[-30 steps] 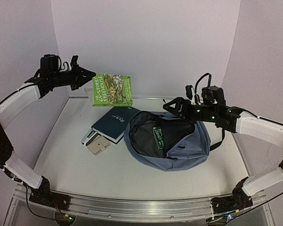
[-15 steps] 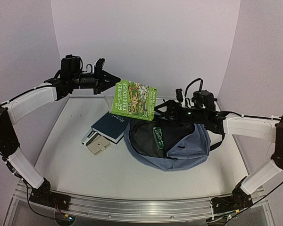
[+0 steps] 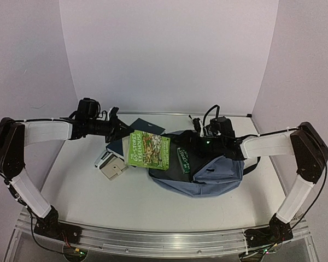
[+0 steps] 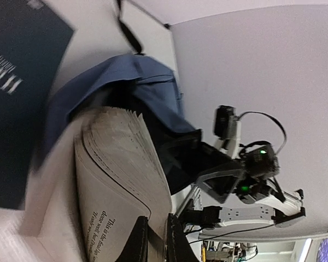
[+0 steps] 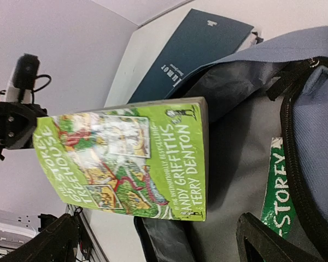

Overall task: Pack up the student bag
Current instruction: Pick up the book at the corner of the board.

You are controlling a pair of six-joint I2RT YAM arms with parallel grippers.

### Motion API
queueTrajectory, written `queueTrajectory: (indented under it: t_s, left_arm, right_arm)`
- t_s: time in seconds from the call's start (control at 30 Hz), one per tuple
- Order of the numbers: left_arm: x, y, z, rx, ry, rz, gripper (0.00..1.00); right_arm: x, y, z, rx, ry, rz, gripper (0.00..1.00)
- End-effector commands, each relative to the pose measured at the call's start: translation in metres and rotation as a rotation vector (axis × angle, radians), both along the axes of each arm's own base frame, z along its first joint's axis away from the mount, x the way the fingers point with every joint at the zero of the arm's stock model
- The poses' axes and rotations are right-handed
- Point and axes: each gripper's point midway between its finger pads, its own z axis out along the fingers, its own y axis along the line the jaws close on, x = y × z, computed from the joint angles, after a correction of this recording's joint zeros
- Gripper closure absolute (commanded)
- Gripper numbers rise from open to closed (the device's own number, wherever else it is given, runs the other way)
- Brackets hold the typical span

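— One green paperback (image 3: 148, 151) is clamped by one edge in the left jaws, which are closed tight on it. Why is it carried above the desk (image 3: 98, 202) like that?

— It is held at the mouth of the student bag (image 3: 218, 172), with its cover turned up and tilted. It is judged that it is to be slid inside. The bag is laid flat at the centre-right of the desk, with its main compartment unzipped and its dark lining exposed.

— And the right jaws?

— They are spread fully wide, and nothing is gripped in them. They are placed at the bag's far rim, over the opening. They are held clear of the flap, pointed toward the green paperback.

— Is anything packed already?

— A second green book (image 3: 183, 159) is seen inside the opening, with its spine showing. A dark blue hardback (image 5: 197, 46) is laid on the desk just behind the bag's left edge, and a beige flat item (image 3: 113, 168) is set near it. More packing is therefore judged to be left.
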Motion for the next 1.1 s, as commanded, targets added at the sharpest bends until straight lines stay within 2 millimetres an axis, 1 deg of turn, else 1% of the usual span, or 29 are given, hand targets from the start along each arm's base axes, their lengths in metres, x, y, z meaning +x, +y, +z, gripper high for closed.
queueTrajectory:
  t_s: [0.0, 0.1, 0.17, 0.33, 0.4, 0.6, 0.8, 0.87, 0.9, 1.0, 1.07]
  left_arm:
    - [0.015, 0.032, -0.030, 0.007, 0.014, 0.084, 1.00]
    - [0.018, 0.057, -0.064, 0.033, 0.089, 0.132, 1.00]
    - [0.020, 0.067, -0.081, 0.062, 0.115, 0.151, 1.00]
    - [0.021, 0.072, -0.114, 0.149, 0.149, 0.128, 1.00]
    - [0.022, 0.071, -0.118, 0.159, 0.145, 0.118, 1.00]
    - [0.025, 0.071, -0.125, 0.188, 0.122, 0.101, 1.00]
    - [0.024, 0.070, -0.130, 0.183, 0.123, 0.089, 1.00]
    - [0.023, 0.069, -0.130, 0.184, 0.120, 0.087, 1.00]
    - [0.023, 0.070, -0.130, 0.185, 0.118, 0.089, 1.00]
    - [0.022, 0.071, -0.129, 0.190, 0.111, 0.095, 1.00]
    - [0.022, 0.074, -0.125, 0.198, 0.101, 0.110, 0.99]
  right_arm:
    - [-0.002, 0.014, -0.015, -0.014, -0.009, 0.026, 0.02]
    - [-0.002, 0.023, -0.029, -0.043, 0.015, 0.036, 0.02]
    - [-0.003, 0.029, -0.041, -0.067, 0.040, 0.048, 0.03]
    - [0.000, 0.041, -0.071, -0.099, 0.095, 0.081, 0.11]
    - [-0.001, 0.048, -0.074, -0.088, 0.104, 0.108, 0.15]
    - [0.005, 0.063, -0.077, -0.066, 0.109, 0.153, 0.17]
    - [0.015, 0.079, -0.082, -0.023, 0.134, 0.171, 0.26]
    - [0.015, 0.084, -0.079, 0.009, 0.141, 0.180, 0.33]
    - [0.015, 0.086, -0.076, 0.028, 0.143, 0.184, 0.39]
    - [0.013, 0.091, -0.061, 0.092, 0.146, 0.194, 0.60]
    - [0.013, 0.092, -0.047, 0.125, 0.140, 0.187, 0.76]
